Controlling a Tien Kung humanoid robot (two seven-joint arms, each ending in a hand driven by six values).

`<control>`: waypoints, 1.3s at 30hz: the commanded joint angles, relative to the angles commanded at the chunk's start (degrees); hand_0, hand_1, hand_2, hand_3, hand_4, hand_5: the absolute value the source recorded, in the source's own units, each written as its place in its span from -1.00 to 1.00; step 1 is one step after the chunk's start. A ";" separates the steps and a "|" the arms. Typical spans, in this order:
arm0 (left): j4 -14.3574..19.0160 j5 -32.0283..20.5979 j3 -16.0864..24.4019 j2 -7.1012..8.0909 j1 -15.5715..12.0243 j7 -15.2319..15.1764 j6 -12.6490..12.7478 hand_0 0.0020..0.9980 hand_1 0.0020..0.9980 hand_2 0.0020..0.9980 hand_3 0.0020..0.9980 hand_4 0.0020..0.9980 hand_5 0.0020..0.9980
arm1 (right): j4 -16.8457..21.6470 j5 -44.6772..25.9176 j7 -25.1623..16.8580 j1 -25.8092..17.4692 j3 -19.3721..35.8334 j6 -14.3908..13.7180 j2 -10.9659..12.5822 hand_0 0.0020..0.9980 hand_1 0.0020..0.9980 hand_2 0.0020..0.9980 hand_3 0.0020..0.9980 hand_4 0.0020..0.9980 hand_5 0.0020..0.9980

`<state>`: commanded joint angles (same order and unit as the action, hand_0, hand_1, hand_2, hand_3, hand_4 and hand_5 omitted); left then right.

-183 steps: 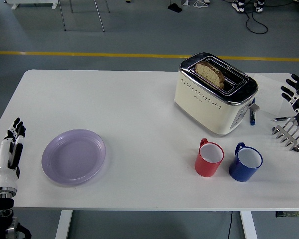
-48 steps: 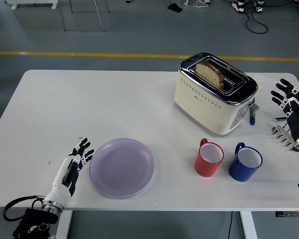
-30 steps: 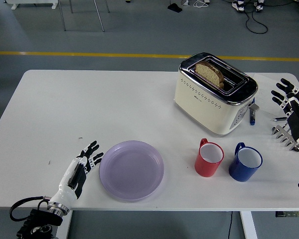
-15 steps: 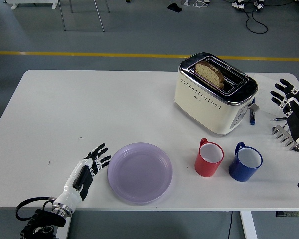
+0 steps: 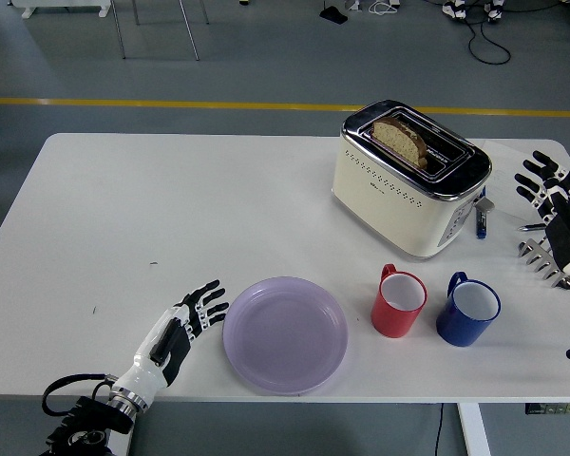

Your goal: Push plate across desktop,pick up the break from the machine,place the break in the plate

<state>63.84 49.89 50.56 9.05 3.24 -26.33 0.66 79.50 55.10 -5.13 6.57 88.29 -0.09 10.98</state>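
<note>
The left robot hand [image 5: 188,316] lies low over the tabletop [image 5: 171,204] in the lower left of the frame, fingers spread flat and holding nothing, its fingertips touching or just beside the left rim of the lilac plate [image 5: 285,334]. The plate sits in the lower middle, near the tabletop's front edge, with a red mug [image 5: 399,302] just to its right and a blue mug [image 5: 468,310] beyond that.

Above the mugs, right of centre, stands the cream toaster [image 5: 410,178], with a slice of bread [image 5: 400,139] standing up out of its near slot. The right robot hand [image 5: 554,195] hovers at the right edge of the frame with fingers spread and empty, above a small metal rack [image 5: 547,258] and well apart from the toaster.

The step in hand looks like the plate push, and it seems close to done. Next, the right robot hand would need to travel left to the toaster's top, close on the exposed part of the bread, and lift it straight up out of the slot.
</note>
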 joint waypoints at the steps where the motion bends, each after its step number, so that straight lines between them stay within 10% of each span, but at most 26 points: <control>1: 0.04 -0.02 0.02 -0.03 0.01 -0.02 -0.03 0.62 0.67 0.81 0.80 0.07 1.00 | 0.00 0.00 0.00 0.01 -0.03 -0.01 0.00 0.83 0.62 0.68 0.65 0.07 0.13; 16: -0.06 0.14 0.37 -0.56 0.18 -0.11 0.27 0.61 0.67 0.81 0.79 0.05 1.00 | 0.19 0.01 0.01 0.01 -0.06 -0.05 -0.05 0.83 0.62 0.68 0.65 0.07 0.13; 26: 5.70 10.00 11.05 -0.43 -2.91 -1.85 11.55 0.58 0.65 0.78 0.73 0.02 1.00 | 0.64 0.91 -0.02 1.03 -0.55 -0.38 1.04 0.83 0.62 0.68 0.65 0.07 0.13; 35: 14.12 14.18 25.75 -0.88 -5.80 -1.77 15.36 0.60 0.67 0.80 0.74 0.02 1.00 | -2.67 15.49 -0.70 12.48 -9.27 -5.41 10.46 0.83 0.64 0.71 0.74 0.11 0.08; 36: 14.88 14.47 26.85 -0.88 -5.93 -1.61 15.52 0.60 0.67 0.80 0.74 0.02 1.00 | -3.39 17.73 -0.26 14.54 -10.88 -5.98 11.61 0.90 0.70 0.81 0.85 0.51 -0.06; 39: 16.17 14.72 28.41 -0.93 -6.17 -1.20 15.77 0.60 0.67 0.80 0.74 0.02 1.00 | -5.19 24.80 0.96 19.95 -14.88 -6.69 13.50 0.90 0.70 0.81 0.85 0.51 -0.06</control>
<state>80.01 64.61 78.97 8.12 -2.93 -27.53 16.43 74.31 79.90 -4.17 26.52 73.41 -6.78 24.48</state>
